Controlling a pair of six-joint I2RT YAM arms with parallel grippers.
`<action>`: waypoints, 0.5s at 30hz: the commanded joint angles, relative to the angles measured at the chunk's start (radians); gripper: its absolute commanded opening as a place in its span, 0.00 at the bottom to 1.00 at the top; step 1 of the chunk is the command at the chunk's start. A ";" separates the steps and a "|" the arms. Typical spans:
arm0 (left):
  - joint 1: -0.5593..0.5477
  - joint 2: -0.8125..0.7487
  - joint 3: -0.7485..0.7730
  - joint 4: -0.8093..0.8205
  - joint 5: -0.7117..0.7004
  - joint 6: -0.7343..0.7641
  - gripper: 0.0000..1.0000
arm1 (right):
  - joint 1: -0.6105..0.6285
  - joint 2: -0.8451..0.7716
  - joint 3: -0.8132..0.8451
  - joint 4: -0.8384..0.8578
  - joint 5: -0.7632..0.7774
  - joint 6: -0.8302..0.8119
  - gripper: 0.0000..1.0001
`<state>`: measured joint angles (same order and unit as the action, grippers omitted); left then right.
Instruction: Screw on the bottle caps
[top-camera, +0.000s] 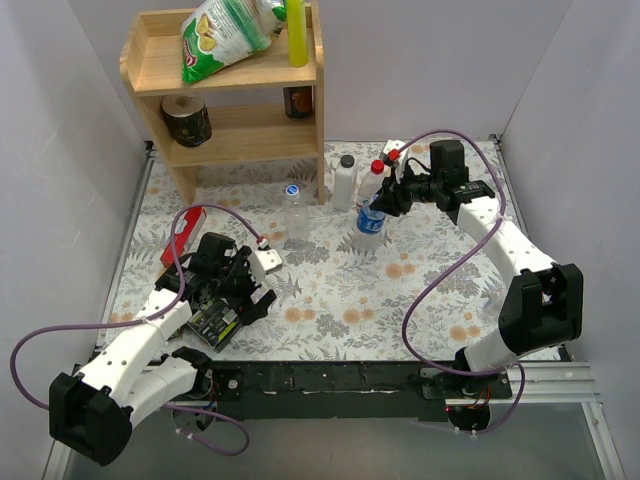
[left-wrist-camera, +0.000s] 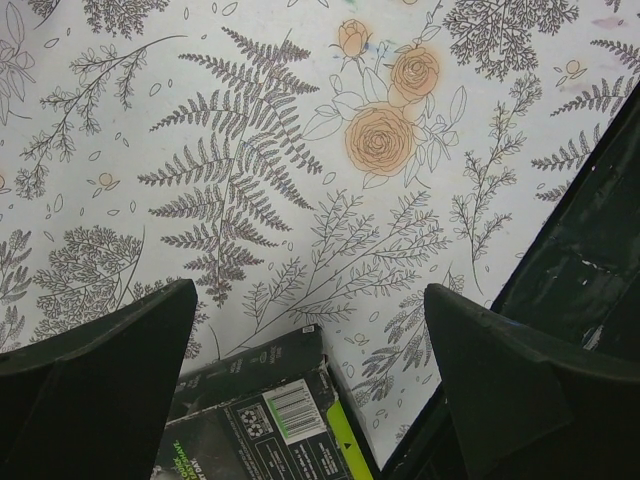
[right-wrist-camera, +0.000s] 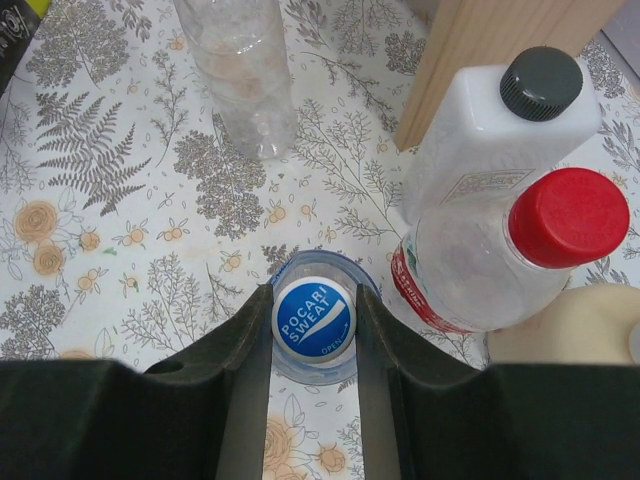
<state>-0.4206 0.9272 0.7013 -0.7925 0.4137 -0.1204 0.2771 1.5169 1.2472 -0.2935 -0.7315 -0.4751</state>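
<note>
Pinching the blue cap (right-wrist-camera: 314, 318) across its side wall, the right end effector (right-wrist-camera: 314, 300) is clamped; likely light, stiff, slick plastic, best gripped there; left end effector (left-wrist-camera: 310, 295) stands apart.

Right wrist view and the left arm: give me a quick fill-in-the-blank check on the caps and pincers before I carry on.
1. The right pincer is shut on the blue cap printed ____ Sweat.
2. Beside the white bottle, the clear bottle's screw cap is coloured ____.
3. The left pincer stands ____ above a black carton.

Missing words: Pocari; red; open.
</note>
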 joint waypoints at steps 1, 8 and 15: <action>0.006 0.002 0.003 0.021 0.031 -0.002 0.98 | 0.007 -0.003 0.023 -0.036 0.024 -0.005 0.04; 0.008 0.001 -0.013 0.041 0.042 -0.010 0.98 | 0.014 0.003 0.017 -0.045 0.034 -0.005 0.27; 0.014 0.002 -0.013 0.041 0.057 -0.016 0.98 | 0.022 0.019 0.044 -0.021 0.017 0.018 0.40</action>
<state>-0.4145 0.9344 0.6971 -0.7734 0.4370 -0.1307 0.2913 1.5169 1.2480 -0.2924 -0.7166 -0.4732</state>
